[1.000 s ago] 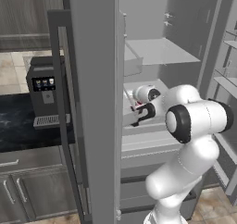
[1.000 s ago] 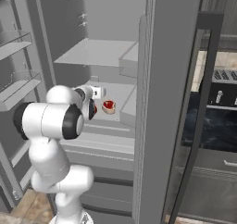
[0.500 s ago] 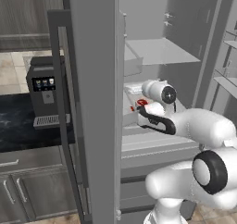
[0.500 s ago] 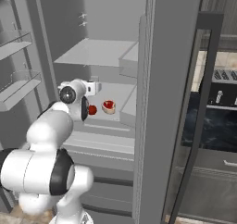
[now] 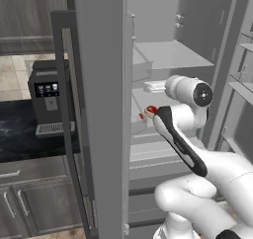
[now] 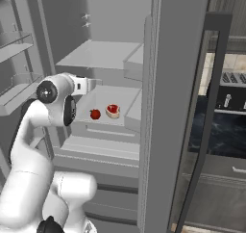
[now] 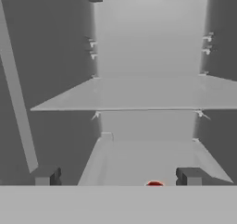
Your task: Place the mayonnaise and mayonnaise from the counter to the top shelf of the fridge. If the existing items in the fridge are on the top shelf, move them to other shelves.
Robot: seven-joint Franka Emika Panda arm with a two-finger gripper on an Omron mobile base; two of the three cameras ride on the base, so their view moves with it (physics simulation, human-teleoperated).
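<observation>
The fridge (image 6: 173, 107) stands open, and the arm reaches into it at the height of a lower shelf (image 6: 113, 95). The gripper (image 7: 118, 177) is spread wide with nothing between its fingers (image 7: 189, 176), pointing at the back wall beneath the top shelf (image 7: 139, 93). The steak (image 6: 113, 110) and the small red vegetable (image 6: 95, 114) lie near each other on that lower shelf, just below the hand. The top shelf is bare. A coffee machine (image 5: 47, 102) sits on the counter (image 5: 29, 137).
</observation>
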